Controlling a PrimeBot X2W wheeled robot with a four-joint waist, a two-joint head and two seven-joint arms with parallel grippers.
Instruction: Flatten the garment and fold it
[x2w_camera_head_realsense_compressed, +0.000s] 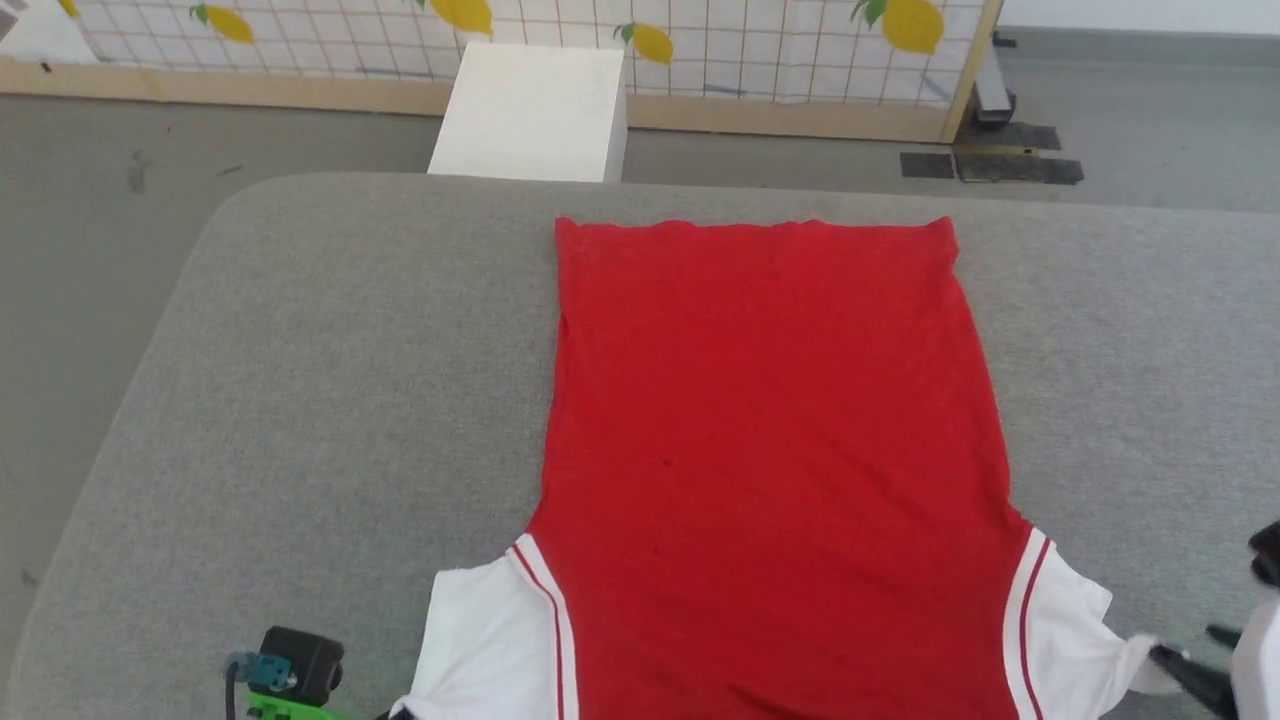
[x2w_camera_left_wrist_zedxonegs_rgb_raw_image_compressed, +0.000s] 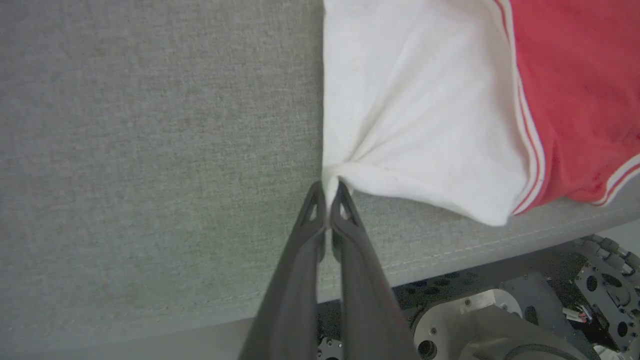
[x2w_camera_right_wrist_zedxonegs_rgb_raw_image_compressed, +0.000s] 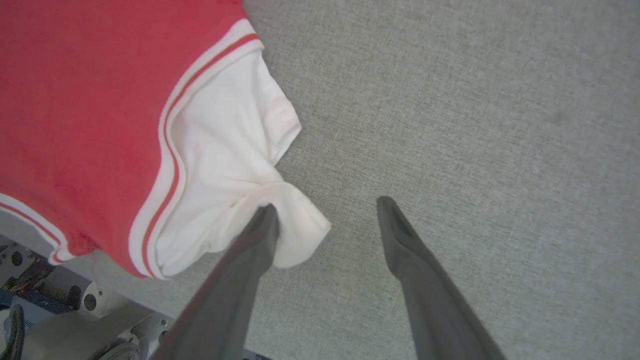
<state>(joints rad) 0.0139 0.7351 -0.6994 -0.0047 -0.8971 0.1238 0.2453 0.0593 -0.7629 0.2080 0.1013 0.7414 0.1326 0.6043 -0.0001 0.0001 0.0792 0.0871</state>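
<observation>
Garment (x2w_camera_head_realsense_compressed: 770, 450) lies flat, centre-right of the head frame on the grey cushion (x2w_camera_head_realsense_compressed: 300, 400), hem at top. L gripper (x2w_camera_left_wrist_zedxonegs_rgb_raw_image_compressed: 327, 189) is clenched on the left sleeve (x2w_camera_left_wrist_zedxonegs_rgb_raw_image_compressed: 425, 125) corner, mid-frame, prob. keeping that side taut. R gripper (x2w_camera_right_wrist_zedxonegs_rgb_raw_image_compressed: 327, 205) has its jaws wide apart and holds nothing; one finger touches the right sleeve (x2w_camera_right_wrist_zedxonegs_rgb_raw_image_compressed: 225, 150), which is still bunched at its cuff end.

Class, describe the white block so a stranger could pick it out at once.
Look past the far edge of the wide grey fabric surface bearing a flat red cloth jersey. On the floor before the lemon-printed grid panel stands a white box-shaped block, the only unpatterned solid there.
</observation>
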